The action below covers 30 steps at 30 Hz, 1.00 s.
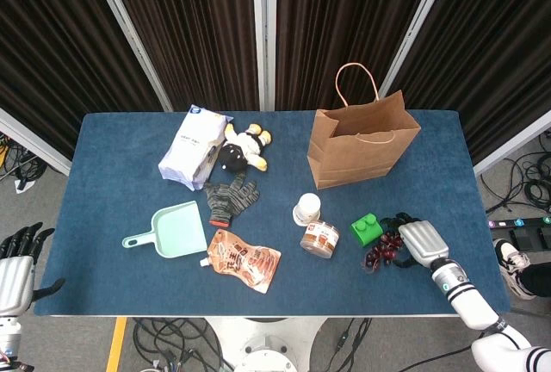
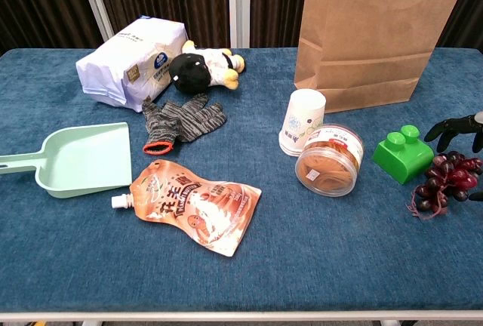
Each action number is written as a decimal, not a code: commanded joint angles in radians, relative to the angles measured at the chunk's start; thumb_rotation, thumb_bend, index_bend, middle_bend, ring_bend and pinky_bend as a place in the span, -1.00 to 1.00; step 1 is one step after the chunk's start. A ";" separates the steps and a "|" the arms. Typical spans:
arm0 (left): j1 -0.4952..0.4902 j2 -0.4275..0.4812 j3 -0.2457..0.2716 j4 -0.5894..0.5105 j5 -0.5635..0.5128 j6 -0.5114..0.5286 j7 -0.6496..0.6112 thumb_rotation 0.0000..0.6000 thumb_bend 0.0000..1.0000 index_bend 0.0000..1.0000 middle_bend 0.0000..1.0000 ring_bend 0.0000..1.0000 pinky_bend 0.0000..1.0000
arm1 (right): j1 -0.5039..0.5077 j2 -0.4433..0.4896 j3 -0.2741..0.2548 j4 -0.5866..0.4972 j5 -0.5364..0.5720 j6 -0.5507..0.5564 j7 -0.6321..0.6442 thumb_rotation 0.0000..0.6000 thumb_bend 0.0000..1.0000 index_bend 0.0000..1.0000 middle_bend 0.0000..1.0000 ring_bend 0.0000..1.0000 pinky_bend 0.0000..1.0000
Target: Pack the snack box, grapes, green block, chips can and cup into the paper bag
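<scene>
Evidently the right hand [image 1: 419, 240] is reaching low over the counter [image 1: 112, 157] with its fingers [image 2: 453, 124] spread apart and nothing between them, hovering just beside and partly above the grapes [image 1: 384, 250], which are lying at the counter's right front, touching or nearly touching the green block [image 1: 368, 228]. That posture is reading as an approach for a sideways grasp of the bunch from the right, judging from the fingertips hanging over the berries in the chest view; whether any finger is already touching fruit cannot be told. The paper bag [image 1: 362, 150] is standing upright and open-mouthed behind these items, probably so things can be dropped in from above. The cup [image 1: 306, 209] is standing upside down just behind the round clear-lidded tub [image 1: 320, 238], both left of the block. The left hand [image 1: 15, 262] is waiting off the counter's left front corner, fingers loosely extended and grasping nothing. Clutter such as the dustpan [image 1: 176, 230], orange pouch [image 1: 244, 261] and glove [image 1: 232, 195] is sitting well apart on the left.
</scene>
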 commanded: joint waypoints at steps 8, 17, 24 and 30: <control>0.002 -0.010 0.001 0.019 0.001 0.000 -0.019 1.00 -0.91 -0.52 -0.59 -0.76 -0.69 | -0.014 -0.063 -0.006 0.040 0.001 0.047 -0.031 1.00 -0.87 -0.56 -0.40 -0.77 -0.39; 0.007 -0.013 0.002 0.032 0.000 0.002 -0.032 1.00 -0.91 -0.52 -0.59 -0.76 -0.70 | -0.041 -0.082 -0.032 0.048 -0.024 0.091 -0.012 1.00 -0.83 -0.42 -0.27 -0.74 -0.39; 0.009 -0.016 0.002 0.035 0.005 0.007 -0.035 1.00 -0.91 -0.53 -0.59 -0.76 -0.70 | -0.030 -0.102 -0.039 0.061 -0.054 0.097 -0.007 1.00 -0.81 -0.40 -0.27 -0.74 -0.39; 0.013 -0.015 0.003 0.035 0.001 0.007 -0.040 1.00 -0.91 -0.52 -0.59 -0.76 -0.70 | -0.030 -0.140 -0.036 0.098 -0.075 0.132 -0.029 1.00 -0.59 -0.12 -0.08 -0.60 -0.33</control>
